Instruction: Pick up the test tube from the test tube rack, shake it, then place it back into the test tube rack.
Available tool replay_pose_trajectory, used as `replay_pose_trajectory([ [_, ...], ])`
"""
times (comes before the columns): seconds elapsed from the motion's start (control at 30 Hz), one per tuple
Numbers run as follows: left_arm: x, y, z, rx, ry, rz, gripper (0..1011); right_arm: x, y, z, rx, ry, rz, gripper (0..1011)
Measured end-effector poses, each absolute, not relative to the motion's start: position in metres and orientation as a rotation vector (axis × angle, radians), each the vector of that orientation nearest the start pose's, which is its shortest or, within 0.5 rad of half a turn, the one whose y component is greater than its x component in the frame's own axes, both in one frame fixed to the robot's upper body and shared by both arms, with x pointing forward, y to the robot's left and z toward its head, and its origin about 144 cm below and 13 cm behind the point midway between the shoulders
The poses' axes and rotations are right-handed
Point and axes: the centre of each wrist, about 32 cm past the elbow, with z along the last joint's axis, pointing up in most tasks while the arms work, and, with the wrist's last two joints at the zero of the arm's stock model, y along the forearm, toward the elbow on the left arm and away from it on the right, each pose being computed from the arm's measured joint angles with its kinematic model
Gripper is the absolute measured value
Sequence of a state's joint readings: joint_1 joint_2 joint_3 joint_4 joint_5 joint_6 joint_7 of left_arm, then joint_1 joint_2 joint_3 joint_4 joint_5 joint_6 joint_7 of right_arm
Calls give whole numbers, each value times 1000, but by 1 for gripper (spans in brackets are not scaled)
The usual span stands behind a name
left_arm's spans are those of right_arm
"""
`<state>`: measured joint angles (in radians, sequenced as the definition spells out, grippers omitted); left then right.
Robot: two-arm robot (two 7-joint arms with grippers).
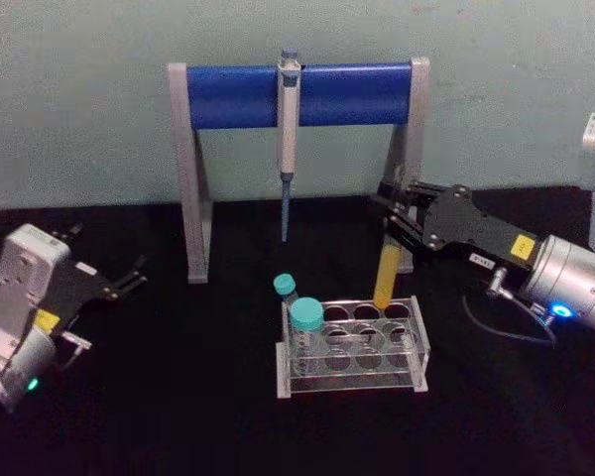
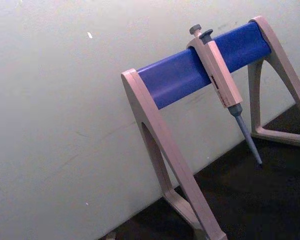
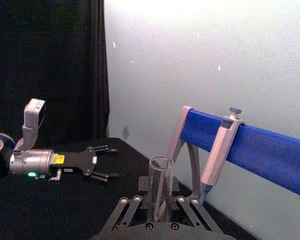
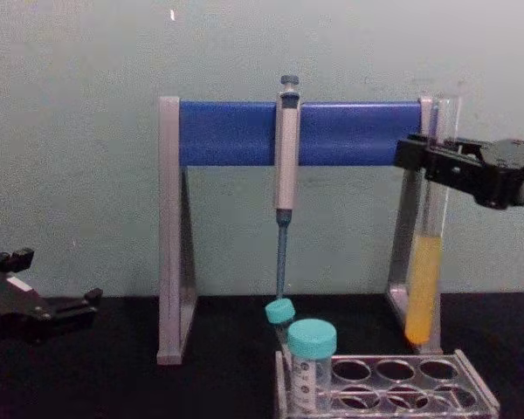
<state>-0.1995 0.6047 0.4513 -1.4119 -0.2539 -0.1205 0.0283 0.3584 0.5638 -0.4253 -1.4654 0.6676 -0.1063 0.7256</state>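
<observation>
The test tube (image 1: 386,278) is a long clear glass tube with yellow-orange liquid in its lower part. It hangs upright, its bottom just above the back row of the test tube rack (image 1: 352,385). My right gripper (image 1: 390,216) comes in from the right and is shut on the tube's upper part. The chest view shows the tube (image 4: 424,288) clear of the rack (image 4: 393,386), held by the right gripper (image 4: 430,161). The right wrist view looks down on the tube's open mouth (image 3: 160,172). My left gripper (image 1: 129,281) is parked at the left, open and holding nothing.
A grey-and-blue pipette stand (image 1: 297,94) spans the back, with a pipette (image 1: 289,139) hanging from its bar. Two teal-capped tubes (image 1: 305,317) stand in the rack's left end. The stand's right leg (image 1: 407,188) is close behind the held tube. A cable (image 1: 511,322) trails from the right arm.
</observation>
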Motion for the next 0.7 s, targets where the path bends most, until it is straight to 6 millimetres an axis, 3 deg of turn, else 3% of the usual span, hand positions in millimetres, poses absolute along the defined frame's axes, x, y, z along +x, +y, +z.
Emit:
replay_pose_trajectory([
  [0.7,489,310,1140,304,-285,1248,1001,514,-311,1211,59,-98,-558,235],
])
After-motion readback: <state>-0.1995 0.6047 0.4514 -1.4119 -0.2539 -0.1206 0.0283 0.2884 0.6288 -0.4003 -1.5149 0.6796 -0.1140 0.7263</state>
